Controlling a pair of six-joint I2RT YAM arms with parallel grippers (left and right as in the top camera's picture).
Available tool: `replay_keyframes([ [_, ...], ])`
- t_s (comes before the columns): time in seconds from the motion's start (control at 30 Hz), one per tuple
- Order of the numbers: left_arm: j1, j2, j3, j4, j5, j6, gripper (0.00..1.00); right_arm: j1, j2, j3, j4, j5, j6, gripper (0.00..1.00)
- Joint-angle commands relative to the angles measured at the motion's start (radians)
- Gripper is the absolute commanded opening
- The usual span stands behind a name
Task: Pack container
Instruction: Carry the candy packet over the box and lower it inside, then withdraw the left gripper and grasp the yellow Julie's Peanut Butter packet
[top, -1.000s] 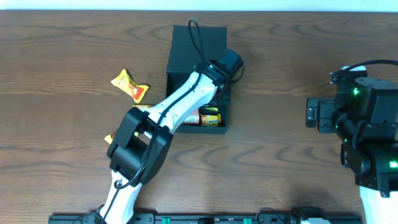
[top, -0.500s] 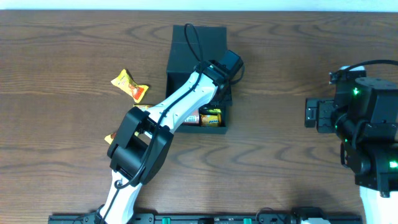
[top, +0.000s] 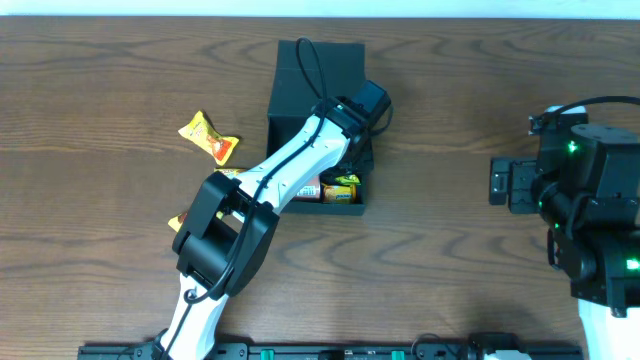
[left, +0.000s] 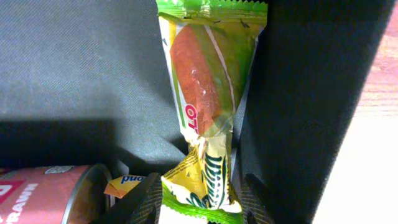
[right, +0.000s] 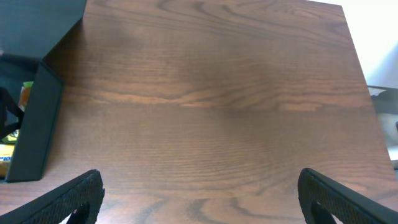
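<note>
1. Left gripper (left: 199, 186) is down inside the dark teal-green rigid rectangular box with the hinged flap lid (top: 340, 75); lid is open. Jaws are parted and straddle the crimped tail of a green-and-yellow plastic snack packet (left: 202, 93). The packet runs straight ahead of the fingertips along the box floor. Can't tell whether the pads touch the wrapper.
2. Right gripper (right: 202, 199) is wide open and empty, over the bare brown wooden table (right: 217, 93), well apart from the box.
3. Risk: the thin film tail sits between the jaws. If it snags a finger on the way up, the packet drags back out.
4. Risk: one finger is just beside the box's dark side wall (left: 305, 93). Any sideways drift on exit would knock it and shift the box.
5. Other finger's side is tight too: a red-labelled round can (left: 43, 193) lies near, on its side.
6. Open room: straight up, or the bare floor ahead of the fingertips beside the packet.
7. A yellow-orange packet (top: 208, 137) lies outside the box, well to the left of the left gripper; not yet packed, I judge.
</note>
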Motion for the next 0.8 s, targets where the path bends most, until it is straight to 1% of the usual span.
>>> replay_keyframes([
  [0.0, 0.007, -0.008, 0.063, -0.008, -0.040, 0.050, 0.46, -0.007, -0.007, 0.006, 0.003, -0.013, 0.016, 0.99],
  [0.2, 0.007, -0.059, 0.187, -0.069, -0.243, 0.113, 0.47, -0.007, -0.007, 0.006, 0.003, -0.013, 0.016, 0.99],
  [0.27, 0.007, -0.084, 0.223, -0.082, -0.329, 0.132, 0.50, -0.007, -0.007, 0.006, 0.003, -0.013, 0.016, 0.99],
  [0.33, 0.011, -0.118, 0.243, -0.092, -0.430, 0.140, 0.59, -0.007, -0.007, 0.006, 0.003, -0.013, 0.016, 0.99],
  [0.4, 0.026, -0.151, 0.247, -0.100, -0.485, 0.138, 0.60, -0.007, -0.007, 0.006, 0.002, -0.012, 0.016, 0.99],
  [0.47, 0.060, -0.179, 0.247, -0.117, -0.502, 0.104, 0.60, -0.007, -0.008, 0.006, 0.002, -0.012, 0.016, 0.99],
  [0.6, 0.191, -0.203, 0.247, -0.200, -0.487, -0.060, 0.60, -0.007, -0.009, 0.006, 0.002, -0.013, 0.016, 0.99],
  [0.63, 0.226, -0.202, 0.246, -0.217, -0.470, -0.081, 0.61, -0.007, -0.009, 0.006, 0.002, -0.013, 0.016, 0.99],
  [0.7, 0.294, -0.193, 0.242, -0.224, -0.423, -0.089, 0.61, -0.007, -0.009, 0.006, 0.002, -0.017, 0.016, 0.99],
  [0.77, 0.363, -0.178, 0.234, -0.221, -0.417, -0.063, 0.62, -0.007, -0.009, 0.006, 0.002, -0.020, 0.016, 0.99],
])
